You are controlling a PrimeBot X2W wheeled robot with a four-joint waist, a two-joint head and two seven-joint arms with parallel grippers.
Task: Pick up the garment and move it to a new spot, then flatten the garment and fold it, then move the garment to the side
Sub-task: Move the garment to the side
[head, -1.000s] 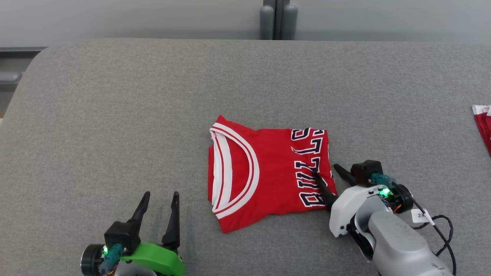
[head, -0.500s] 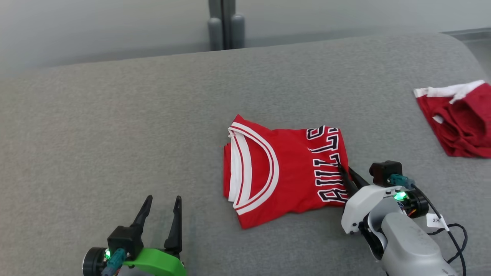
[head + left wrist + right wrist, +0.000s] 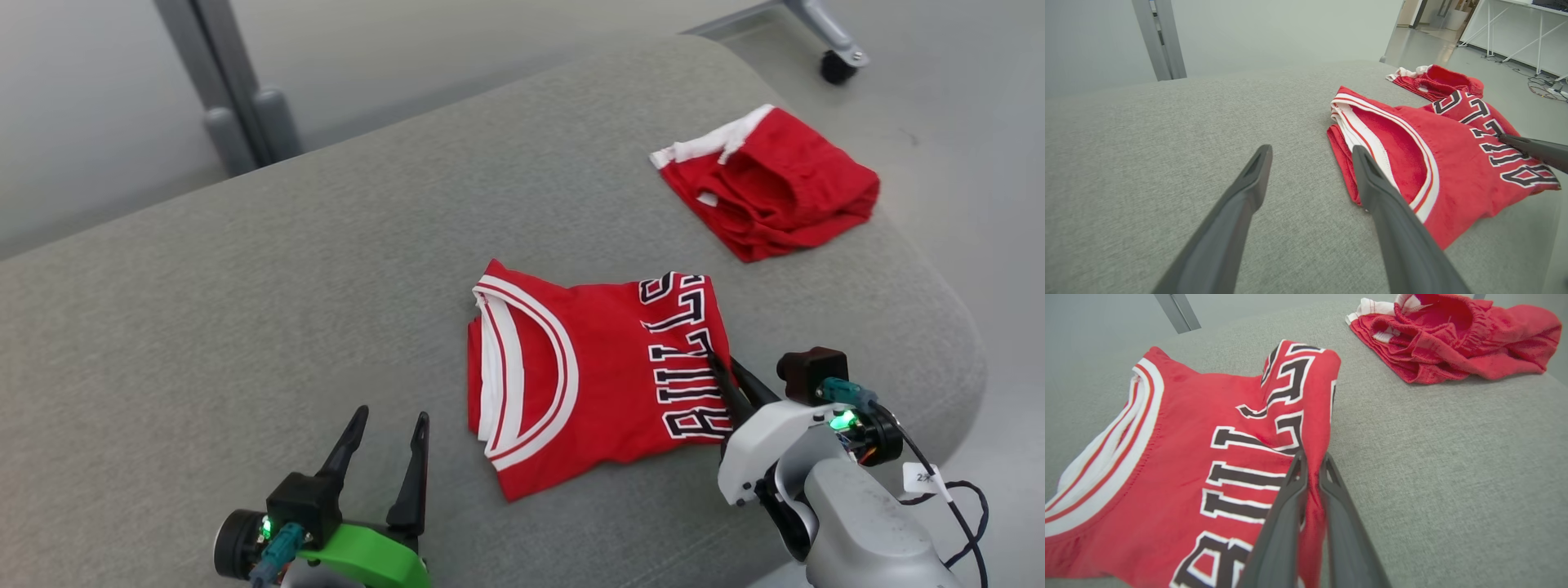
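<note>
1. garment (image 3: 588, 376): a folded red jersey with a white-banded neckline and black-and-white lettering. its right edge is raised in the right gripper, and the rest lies on the grey fabric-covered surface (image 3: 245, 286), toward that surface's rounded right end.
2. right gripper (image 3: 722, 361): the two dark fingers are pressed together on the lettered right edge of the garment (image 3: 1208, 437). the right wrist view shows a ridge of red cloth pinched between them (image 3: 1313, 457). one second ago these fingers stood apart, one on the lettering and the other on the surface beside the edge. half a second ago they had already closed.
3. left gripper (image 3: 390, 416): the fingers are spread and hold nothing. they are poised over bare surface just beside the neckline fold (image 3: 1311, 151).
4. head view: it has swung to the right since the earlier pictures. this is a camera movement, and the garment's place against the right gripper is little changed. the turn brings crumpled red shorts with white trim (image 3: 775, 188) into view at the far right end, close to the garment.
5. reading: flattening and folding appear finished. the fresh grasp and the rightward turn suggest that the final move to the side is beginning. a single-edge pinch may let the fold open if the cloth is dragged.
</note>
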